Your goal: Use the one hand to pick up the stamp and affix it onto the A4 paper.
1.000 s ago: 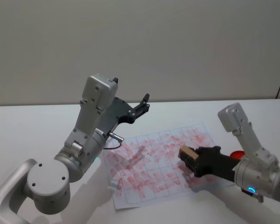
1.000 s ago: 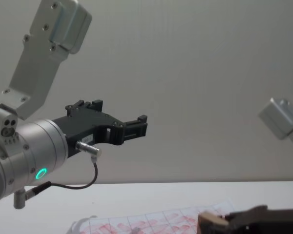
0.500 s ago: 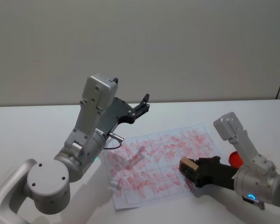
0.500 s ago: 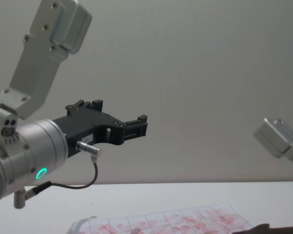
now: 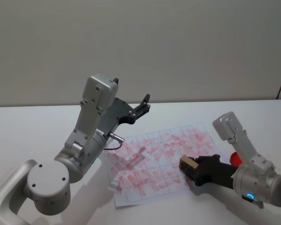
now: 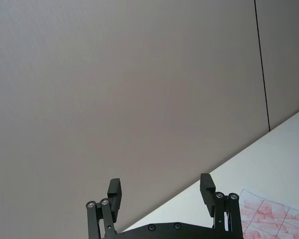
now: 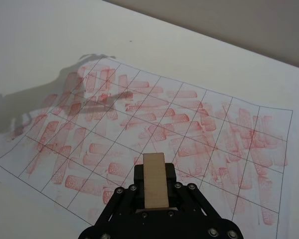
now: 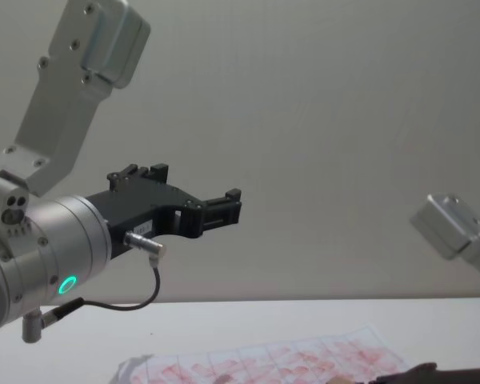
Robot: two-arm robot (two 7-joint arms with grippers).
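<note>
My right gripper is shut on the stamp, a small light-brown block. It holds the stamp low over the near right part of the A4 paper, a white grid sheet covered in red marks. I cannot tell whether stamp and sheet touch. In the right wrist view the stamp sticks out from the black gripper toward the paper. My left gripper hangs open, raised above the sheet's far left side, with nothing in it; its fingers stand wide apart.
A red object lies on the white table behind my right arm, just off the paper's right edge. The left arm's elbow stands large at the near left. A plain wall closes the far side.
My right gripper has sunk lower and drawn slightly nearer with the stamp, dropping to the bottom edge of the chest view. The left arm has not moved.
</note>
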